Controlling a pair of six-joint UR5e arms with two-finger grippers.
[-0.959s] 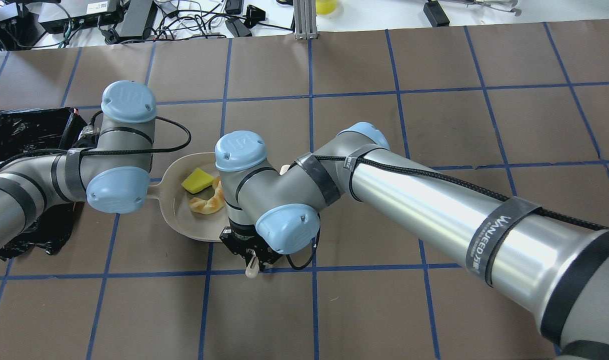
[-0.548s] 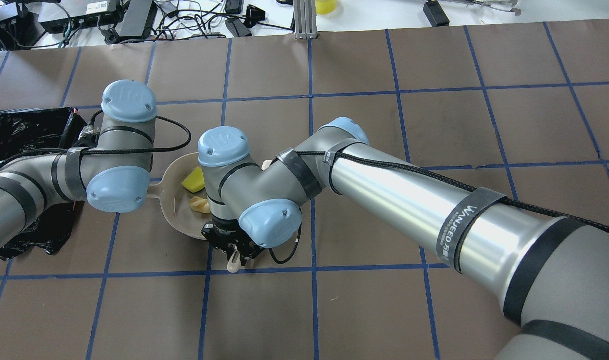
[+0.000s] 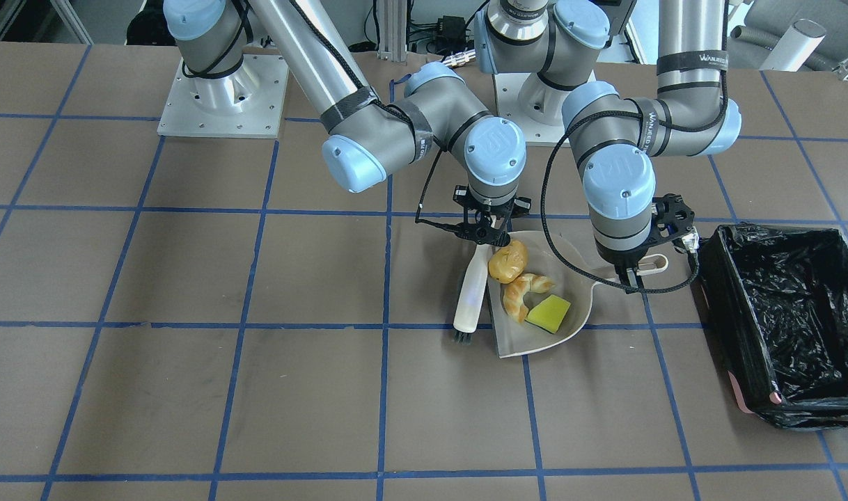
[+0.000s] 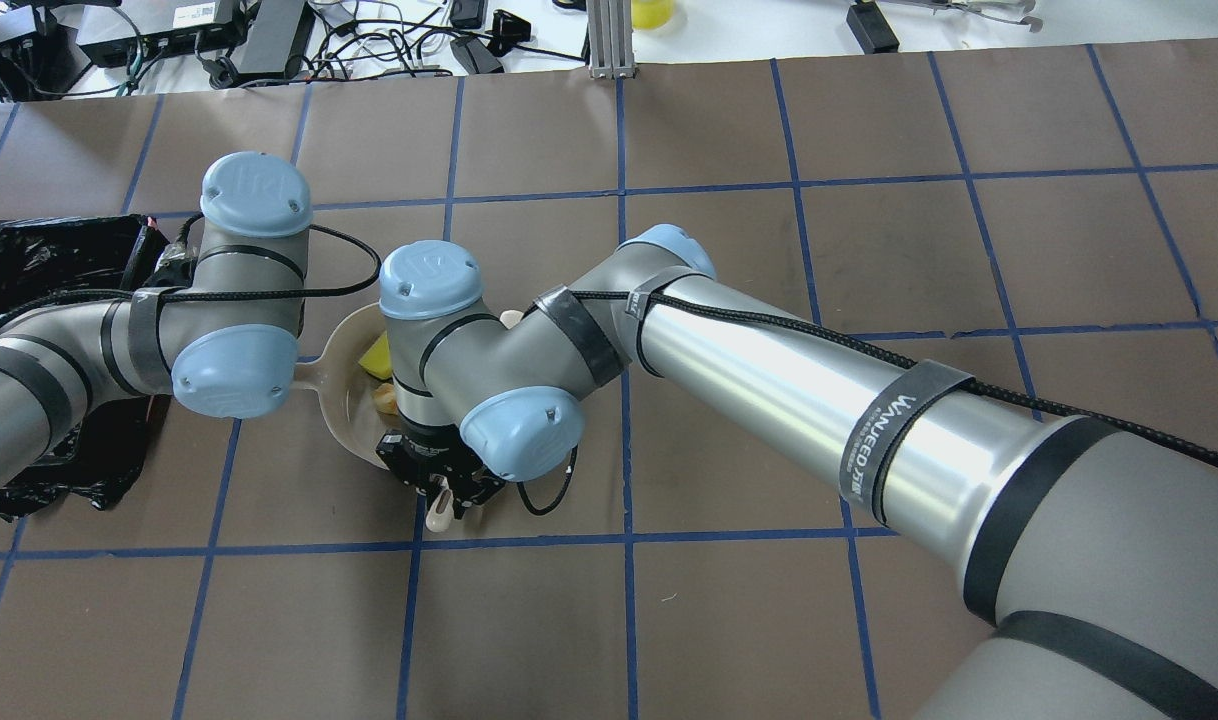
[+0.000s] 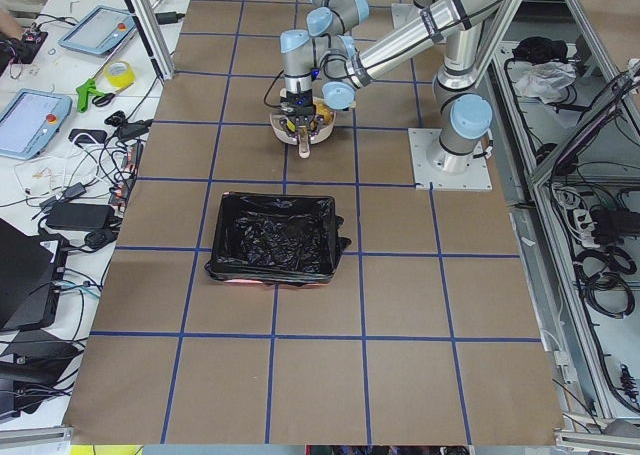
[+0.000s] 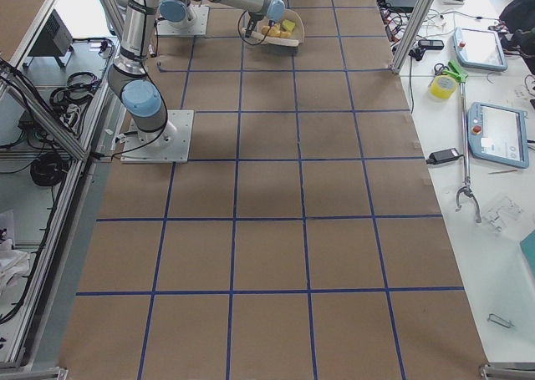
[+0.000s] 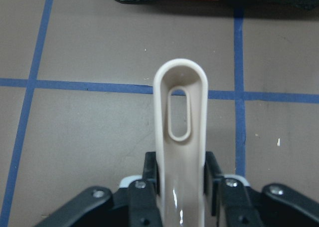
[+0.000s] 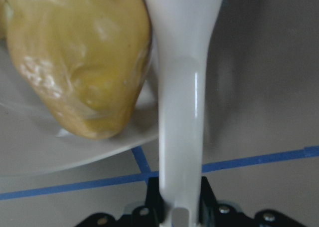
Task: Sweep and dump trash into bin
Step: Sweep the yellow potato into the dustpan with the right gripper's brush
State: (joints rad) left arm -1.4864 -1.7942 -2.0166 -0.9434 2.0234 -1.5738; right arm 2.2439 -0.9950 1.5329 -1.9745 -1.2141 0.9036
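The beige dustpan [image 3: 535,341] lies on the table holding the trash: a golden-brown lump [image 3: 508,261], a croissant-shaped piece [image 3: 523,292] and a yellow-green sponge wedge [image 3: 548,311]. My left gripper [image 7: 180,177] is shut on the dustpan's handle [image 7: 180,137]. My right gripper [image 3: 484,233] is shut on the white brush [image 3: 470,292], which lies along the pan's open edge against the lump [image 8: 79,62]. In the overhead view my right arm hides most of the trash; only the sponge [image 4: 376,355] and a bit of the croissant-shaped piece show. The bin [image 3: 727,334], lined with black plastic, stands just beyond the dustpan's handle.
Brown paper with blue tape lines covers the table. Both arm bases stand at the table's robot side [image 3: 222,97]. Cables and electronics [image 4: 269,40] lie past the far edge. Tablets and tape rolls [image 5: 100,75] sit on a side bench.
My right arm has moved left with the brush, toward the dustpan, and now covers more of the trash in the overhead view. The left arm has barely shifted.
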